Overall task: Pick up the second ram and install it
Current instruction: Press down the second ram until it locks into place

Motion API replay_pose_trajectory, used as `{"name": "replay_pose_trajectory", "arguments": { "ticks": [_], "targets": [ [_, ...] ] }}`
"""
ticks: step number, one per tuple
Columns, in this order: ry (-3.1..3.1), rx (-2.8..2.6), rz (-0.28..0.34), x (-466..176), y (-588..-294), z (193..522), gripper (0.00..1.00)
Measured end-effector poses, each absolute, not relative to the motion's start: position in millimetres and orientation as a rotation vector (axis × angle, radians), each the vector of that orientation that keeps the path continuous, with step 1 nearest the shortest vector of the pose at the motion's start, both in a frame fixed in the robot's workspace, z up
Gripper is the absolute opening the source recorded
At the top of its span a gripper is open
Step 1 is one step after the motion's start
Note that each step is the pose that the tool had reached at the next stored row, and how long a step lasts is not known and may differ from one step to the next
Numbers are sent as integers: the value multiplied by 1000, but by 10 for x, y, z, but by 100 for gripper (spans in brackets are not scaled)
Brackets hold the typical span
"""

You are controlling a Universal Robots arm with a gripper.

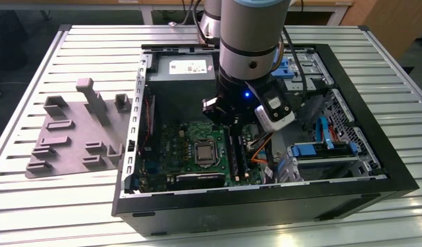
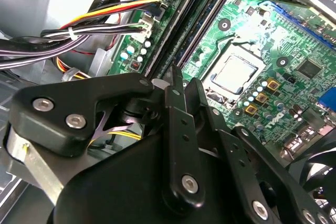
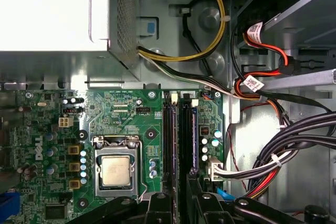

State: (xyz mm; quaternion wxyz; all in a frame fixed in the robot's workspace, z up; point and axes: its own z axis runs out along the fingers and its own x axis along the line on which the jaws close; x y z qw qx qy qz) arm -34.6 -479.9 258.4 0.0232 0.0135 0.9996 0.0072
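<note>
The second ram [image 3: 188, 140], long, dark and narrow, stands in a motherboard [image 3: 121, 114] slot; the jaws are part open.

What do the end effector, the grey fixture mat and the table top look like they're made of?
End effector: matte black, likely anodised metal or hard plastic; flat linkage plates held by bright screws. Grey fixture mat: dull uniform grey with moulded-looking raised blocks, probably plastic or printed; hard to say. Table top: pale silvery ribbed slats with a soft sheen, looks like extruded aluminium.
</note>
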Motion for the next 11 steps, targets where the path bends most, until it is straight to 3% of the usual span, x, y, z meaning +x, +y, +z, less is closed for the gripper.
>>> {"name": "replay_pose_trajectory", "arguments": {
  "ticks": [9,11],
  "targets": [
    [3095,42,22,-347,-4799,2585,24],
    [3095,42,22,-347,-4799,2585,11]
  ]
}}
